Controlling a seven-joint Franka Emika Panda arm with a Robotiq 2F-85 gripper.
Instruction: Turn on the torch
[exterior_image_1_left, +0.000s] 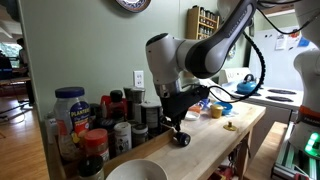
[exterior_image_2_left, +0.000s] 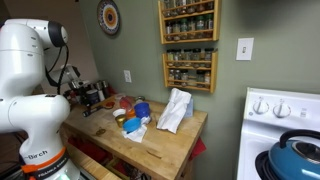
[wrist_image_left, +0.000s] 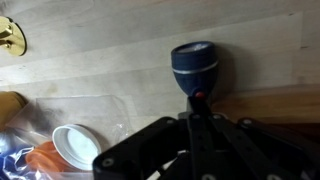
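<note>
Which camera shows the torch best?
The wrist view: the torch sits large, mid-frame. In an exterior view it is just a small dark lump; in an exterior view facing the spice racks, it is a small dark shape at the left of the counter.

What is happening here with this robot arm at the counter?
The arm reaches down to the wooden counter with its claw shut. The claw's tip is right at the torch, seemingly pressing near its switch rather than gripping it. The wrist view does not show whether the torch is lit.
</note>
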